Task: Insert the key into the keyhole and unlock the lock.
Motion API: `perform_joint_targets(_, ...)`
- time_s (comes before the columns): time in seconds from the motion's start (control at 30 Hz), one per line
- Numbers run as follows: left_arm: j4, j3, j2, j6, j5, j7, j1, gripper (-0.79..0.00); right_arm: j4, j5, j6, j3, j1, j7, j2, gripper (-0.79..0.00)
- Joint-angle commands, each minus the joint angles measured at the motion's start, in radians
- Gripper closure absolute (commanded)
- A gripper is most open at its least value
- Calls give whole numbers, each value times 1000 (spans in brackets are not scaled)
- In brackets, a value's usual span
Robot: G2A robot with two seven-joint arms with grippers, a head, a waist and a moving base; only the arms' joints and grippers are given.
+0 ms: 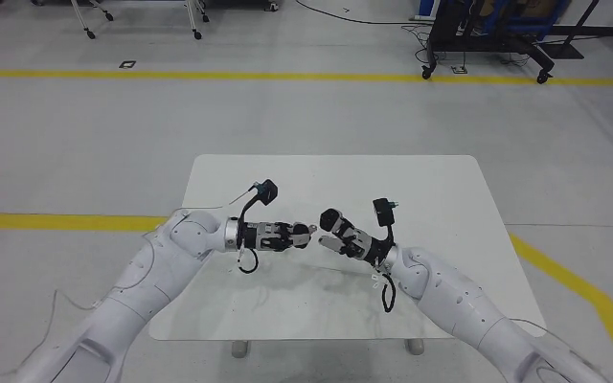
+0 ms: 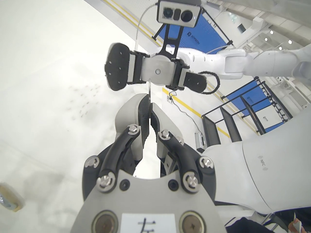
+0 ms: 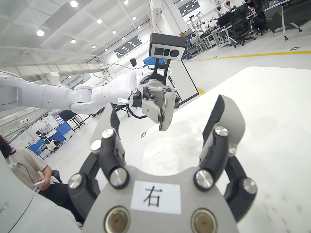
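Two arms meet head-on above middle of white counter [image 1: 431, 191], both held off its surface. Left end effector [image 2: 149, 103] fingers pressed together, pinching thin metal key [image 2: 150, 89], seen edge-on; blade sticks out past fingertips toward right end effector [image 2: 156, 75]. Right end effector spread wide, pads facing left one, very near; contact with blade unclear. Blurred brass-coloured thing [image 2: 8, 198] lies on counter, apart from both
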Motion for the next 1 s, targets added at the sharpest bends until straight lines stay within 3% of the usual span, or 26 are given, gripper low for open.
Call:
perform_joint_targets(0.0, -18, 28, 10, 4, 42, -3, -7, 0, -7, -11, 16, 4, -3, 13, 1, -785)
perform_joint_targets(0.3, -24, 89, 32, -1, 70, 1, -38, 0, -91, -190, 27, 149, -42, 218, 72, -776)
perform_joint_targets(0.33, -24, 94, 33, -1, 67, 1, -41, 0, -114, -194, 26, 165, -54, 240, 81, -646)
perform_joint_targets(0.37, -24, 99, 35, -1, 65, 2, -45, 0, -138, -200, 29, 180, -64, 265, 88, -434)
perform_joint_targets(0.4, -24, 104, 36, -2, 63, 2, -48, 0, -160, -201, 36, 193, -76, 288, 95, -385)
perform_joint_targets(0.67, -34, 150, 41, -27, 78, 27, -68, 0, -259, -150, 126, 208, -104, 459, 106, -323)
perform_joint_targets(0.97, -24, 184, 41, -36, 71, 37, -88, 0, -252, -114, 114, 198, -87, 506, 95, -228)
